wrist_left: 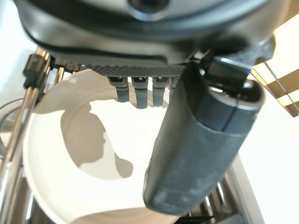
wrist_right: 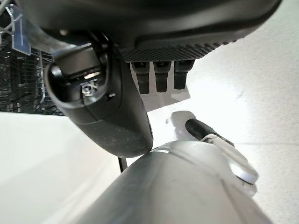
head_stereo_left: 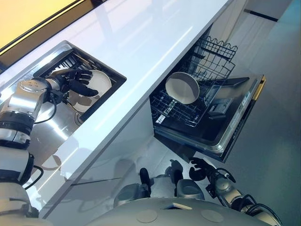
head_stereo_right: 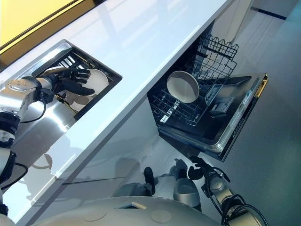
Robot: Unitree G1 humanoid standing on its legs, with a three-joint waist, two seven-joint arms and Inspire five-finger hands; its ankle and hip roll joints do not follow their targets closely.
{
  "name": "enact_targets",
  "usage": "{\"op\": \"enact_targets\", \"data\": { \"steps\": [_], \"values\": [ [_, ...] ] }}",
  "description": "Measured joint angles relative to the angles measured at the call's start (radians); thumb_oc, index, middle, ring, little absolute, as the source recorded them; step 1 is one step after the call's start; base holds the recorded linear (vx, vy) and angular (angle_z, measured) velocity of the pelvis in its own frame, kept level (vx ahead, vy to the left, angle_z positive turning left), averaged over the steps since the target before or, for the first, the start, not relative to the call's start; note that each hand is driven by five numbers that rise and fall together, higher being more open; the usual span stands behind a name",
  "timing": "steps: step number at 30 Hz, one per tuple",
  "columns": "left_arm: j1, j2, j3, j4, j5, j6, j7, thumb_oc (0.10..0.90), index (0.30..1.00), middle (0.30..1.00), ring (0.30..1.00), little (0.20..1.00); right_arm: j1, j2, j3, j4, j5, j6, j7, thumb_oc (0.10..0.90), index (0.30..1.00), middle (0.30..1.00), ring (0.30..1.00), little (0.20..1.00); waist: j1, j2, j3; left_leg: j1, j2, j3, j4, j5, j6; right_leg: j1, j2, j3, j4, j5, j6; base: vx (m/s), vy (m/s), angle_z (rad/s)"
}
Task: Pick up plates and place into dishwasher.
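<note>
The fingers (head_stereo_left: 83, 74) of the left hand (head_stereo_left: 75, 81) are spread and only loosely bent, reaching over the rim of a white plate (head_stereo_left: 96, 84) that lies in the sink (head_stereo_left: 56, 127); in the left wrist view the fingers (wrist_left: 140, 91) hang just above the plate (wrist_left: 84, 154) with the thumb (wrist_left: 201, 149) standing out in front of it, and nothing is pinched between them. The plate lies at the sink's far end, beside a dark ribbed rack (head_stereo_left: 70, 60) along the sink's far edge. The sink is sunk into a long white worktop (head_stereo_left: 155, 42). Past the worktop's front edge from the sink, the dishwasher (head_stereo_left: 221, 127) stands with its door down and its lower rack (head_stereo_left: 183, 110) drawn out; a white bowl (head_stereo_left: 182, 87) stands tilted in that rack, and a wire upper rack (head_stereo_left: 216, 54) shows beyond it. The right hand (head_stereo_left: 203, 168) hangs low below the dishwasher door, well apart from the sink, its fingers (wrist_right: 160, 74) loosely bent and relaxed and holding nothing, above the pale floor (head_stereo_left: 277, 155).
</note>
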Motion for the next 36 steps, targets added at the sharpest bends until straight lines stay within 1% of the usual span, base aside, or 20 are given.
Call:
{"op": "enact_targets", "data": {
  "steps": [2, 5, 6, 8, 10, 12, 15, 17, 19, 21, 24, 29, 36],
  "values": [
    [-0.018, 0.0, -0.003, 0.023, 0.013, -0.001, 0.018, 0.8, 0.9, 0.9, 0.9, 0.9, 0.0, -0.001, 0.0, 0.0, 0.0, 0.004, -0.004, 0.8, 0.9, 0.9, 0.9, 0.9, -0.004, -0.005, 0.005, 0.0, 0.0, 0.0, 0.0, 0.0, 0.0, 0.0, 0.001, 0.0, 0.0, 0.0, 0.0, 0.0, 0.0, 0.0],
    [-0.04, -0.001, -0.004, 0.063, 0.015, -0.025, 0.113, 0.8, 0.9, 0.9, 0.9, 0.9, 0.0, -0.002, 0.002, -0.003, 0.003, 0.007, -0.006, 0.8, 0.9, 0.9, 0.9, 0.9, -0.013, -0.019, 0.02, 0.0, 0.002, 0.0, 0.0, 0.001, -0.001, -0.002, 0.002, 0.001, 0.0, 0.0, 0.0, -0.03, -0.049, 0.0],
    [-0.047, -0.001, -0.004, 0.067, 0.014, -0.03, 0.16, 0.8, 0.9, 0.9, 0.9, 0.9, 0.0, -0.002, 0.002, -0.004, 0.003, 0.007, -0.007, 0.8, 0.9, 0.9, 0.9, 0.9, -0.014, -0.025, 0.03, 0.0, 0.002, 0.0, 0.001, 0.002, -0.002, -0.003, 0.002, 0.001, 0.0, 0.0, 0.0, -0.06, -0.088, -0.01],
    [-0.064, -0.004, -0.005, 0.068, -0.026, -0.033, 0.236, 0.8, 0.9, 0.9, 0.9, 0.9, 0.005, -0.005, 0.016, -0.001, 0.005, 0.007, -0.011, 0.8, 0.9, 0.9, 0.9, 0.9, -0.013, -0.038, 0.045, -0.007, 0.003, -0.003, 0.002, 0.004, -0.003, -0.007, 0.003, 0.0, -0.001, 0.0, 0.0, -0.08, -0.087, 0.03],
    [-0.071, -0.008, -0.004, 0.06, -0.103, -0.048, 0.3, 0.8, 0.9, 0.9, 0.9, 0.9, 0.021, -0.005, 0.022, 0.001, 0.018, 0.009, -0.021, 0.8, 0.9, 0.9, 0.9, 0.9, -0.006, -0.047, 0.055, -0.025, 0.003, -0.005, 0.002, 0.007, -0.002, -0.024, 0.003, 0.0, 0.002, 0.001, 0.0, -0.07, -0.059, 0.04],
    [-0.071, -0.011, 0.003, 0.049, -0.147, -0.051, 0.312, 0.8, 0.9, 0.9, 0.9, 0.9, 0.033, -0.003, 0.022, 0.01, 0.023, 0.008, -0.026, 0.8, 0.9, 0.9, 0.9, 0.9, 0.004, -0.049, 0.056, -0.035, 0.002, -0.007, 0.003, 0.007, -0.001, -0.032, 0.002, -0.001, 0.001, 0.004, 0.0, -0.04, -0.023, 0.03],
    [-0.066, -0.01, 0.038, -0.011, -0.244, -0.051, 0.274, 0.8, 0.9, 0.9, 0.9, 0.9, 0.036, 0.003, 0.019, 0.03, 0.022, 0.007, -0.028, 0.8, 0.9, 0.9, 0.9, 0.9, 0.029, -0.06, 0.075, -0.034, -0.001, -0.008, 0.003, 0.007, 0.001, -0.03, 0.001, -0.003, 0.0, 0.004, 0.0, -0.01, 0.012, 0.03],
    [-0.023, 0.006, 0.066, -0.12, -0.32, -0.041, 0.236, 0.8, 0.9, 0.9, 0.9, 0.9, 0.03, 0.003, 0.017, 0.032, 0.02, 0.002, -0.028, 0.8, 0.9, 0.9, 0.9, 0.9, 0.041, -0.063, 0.094, -0.033, -0.002, -0.011, 0.003, 0.008, 0.002, -0.026, -0.001, -0.004, 0.0, 0.004, 0.0, 0.0, 0.023, 0.09],
    [0.025, 0.007, 0.086, -0.225, -0.39, -0.04, 0.229, 0.8, 0.9, 0.9, 0.9, 0.9, 0.029, 0.004, 0.013, 0.043, 0.013, 0.001, -0.026, 0.8, 0.9, 0.9, 0.9, 0.9, 0.061, -0.064, 0.097, -0.031, -0.003, -0.014, 0.002, 0.008, 0.003, -0.022, -0.003, -0.007, -0.002, 0.004, 0.001, 0.02, 0.026, 0.08],
    [0.05, 0.004, 0.101, -0.274, -0.463, -0.039, 0.203, 0.8, 0.9, 0.9, 0.9, 0.9, 0.028, 0.004, 0.013, 0.045, 0.009, 0.001, -0.026, 0.8, 0.9, 0.9, 0.9, 0.9, 0.067, -0.064, 0.097, -0.024, -0.005, -0.022, 0.002, 0.007, 0.003, -0.012, -0.004, -0.01, -0.003, 0.003, 0.001, 0.03, 0.016, 0.06],
    [0.071, -0.001, 0.105, -0.321, -0.533, -0.037, 0.17, 0.8, 0.9, 0.9, 0.9, 0.9, 0.028, 0.004, 0.013, 0.044, -0.012, 0.001, -0.025, 0.8, 0.9, 0.9, 0.9, 0.9, 0.064, -0.064, 0.099, -0.003, -0.007, -0.03, -0.001, 0.006, 0.004, 0.017, -0.008, -0.021, -0.016, 0.003, 0.002, 0.04, 0.007, 0.07],
    [0.072, -0.005, 0.104, -0.34, -0.537, -0.023, 0.159, 0.8, 0.9, 0.9, 0.9, 0.9, 0.028, 0.004, 0.013, 0.04, -0.02, 0.008, -0.023, 0.8, 0.9, 0.9, 0.9, 0.9, 0.054, -0.063, 0.098, 0.006, -0.007, -0.035, -0.002, 0.006, 0.004, 0.031, -0.008, -0.025, -0.021, 0.003, 0.003, 0.03, -0.004, 0.03],
    [0.072, -0.005, 0.104, -0.318, -0.533, -0.029, 0.176, 0.8, 0.9, 0.9, 0.9, 0.9, 0.027, 0.005, 0.014, 0.035, -0.02, 0.021, -0.02, 0.8, 0.9, 0.9, 0.9, 0.9, 0.046, -0.061, 0.093, 0.009, -0.01, -0.037, 0.002, 0.007, 0.006, 0.037, -0.01, -0.028, -0.02, 0.004, 0.003, 0.0, 0.0, 0.0]
  ]
}}
